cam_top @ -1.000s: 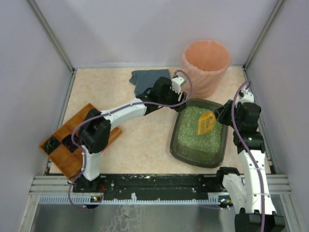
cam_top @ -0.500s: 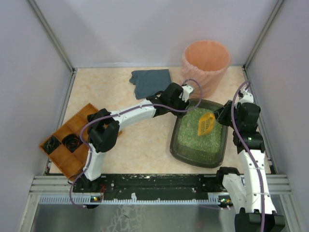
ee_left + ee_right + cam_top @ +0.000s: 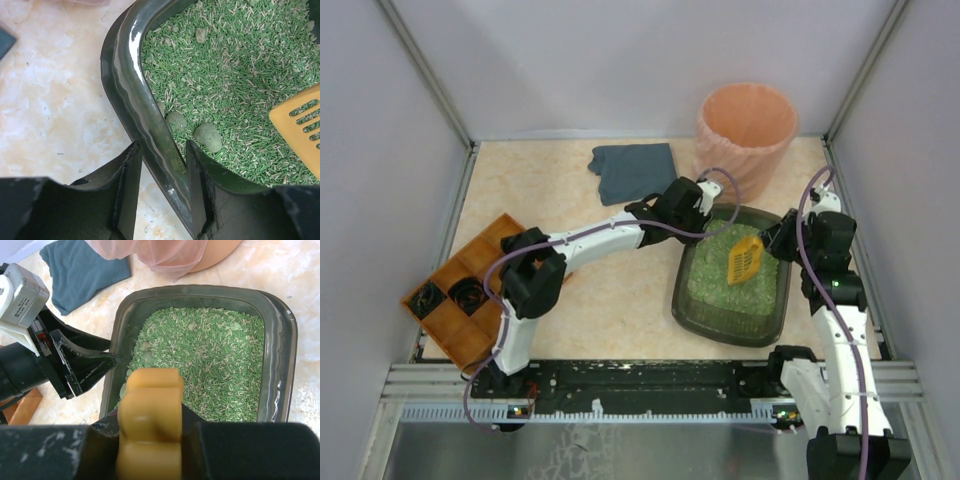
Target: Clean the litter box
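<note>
surface: beige stone-look table (image 3: 610, 290), white booth walls round it.
near left: wooden tray (image 3: 460, 335) with compartments, well apart from the work.
litter box: litter box (image 3: 730, 328) sits right of centre on the table, green pellets inside, a few grey-green clumps (image 3: 207, 136) just inside its left wall.
left claw: left claw (image 3: 161, 155) clamped on the box rim near the far-left corner, one finger outside the wall, one inside.
right claw: right claw (image 3: 150, 437) gripping the handle of a yellow scoop (image 3: 746, 258), slotted blade over the pellets mid-box.
far: grey cloth (image 3: 632, 168); peach bin (image 3: 740, 160) just beyond the box's far end.
step: likely bracing the box while the scoop goes for clumps.
do it well: hold the rim firm so the box can't slide; run the blade low under a clump, lift level, let loose pellets sift out before heading binward.
box vs claw: rim sits between the left fingers, seemingly touching both; clumps just beside the inner finger, scoop near but apart.
</note>
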You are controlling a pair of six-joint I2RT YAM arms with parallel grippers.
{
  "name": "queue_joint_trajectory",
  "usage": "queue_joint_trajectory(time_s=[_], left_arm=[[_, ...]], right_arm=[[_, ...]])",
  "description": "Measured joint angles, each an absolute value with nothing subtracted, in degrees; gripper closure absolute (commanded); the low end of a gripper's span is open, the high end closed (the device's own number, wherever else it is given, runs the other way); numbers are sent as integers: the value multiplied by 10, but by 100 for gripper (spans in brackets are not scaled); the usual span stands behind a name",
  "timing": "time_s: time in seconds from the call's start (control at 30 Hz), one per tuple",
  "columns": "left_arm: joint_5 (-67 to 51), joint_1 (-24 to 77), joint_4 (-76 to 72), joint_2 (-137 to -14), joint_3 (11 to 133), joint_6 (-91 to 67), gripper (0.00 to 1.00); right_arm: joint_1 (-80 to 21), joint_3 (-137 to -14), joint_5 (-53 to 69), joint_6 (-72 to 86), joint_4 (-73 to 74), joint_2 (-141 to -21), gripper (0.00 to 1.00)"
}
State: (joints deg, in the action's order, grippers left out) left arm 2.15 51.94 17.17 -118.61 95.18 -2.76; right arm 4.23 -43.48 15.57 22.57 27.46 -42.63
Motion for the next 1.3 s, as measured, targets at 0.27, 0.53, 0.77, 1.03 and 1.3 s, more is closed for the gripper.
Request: queue_joint_trajectory(time_s=[0.27, 0.53, 0.77, 1.03, 1.3], left_arm=[[62, 520, 176, -1152, 903, -60, 54], [84, 509, 167, -1092, 820, -85, 53], [81, 480, 163, -1034, 748, -95, 53], [65, 413, 178, -1002, 716, -62, 56], [49, 367, 234, -1031, 776, 9, 52]], right_arm=[[42, -435, 174, 225, 272, -432, 100], [39, -427, 198, 227, 245, -440, 100], [-35, -428, 186, 235, 206, -464, 100], [-147, -427, 142, 251, 168, -501, 100], [-182, -428, 109, 264, 127, -524, 100]])
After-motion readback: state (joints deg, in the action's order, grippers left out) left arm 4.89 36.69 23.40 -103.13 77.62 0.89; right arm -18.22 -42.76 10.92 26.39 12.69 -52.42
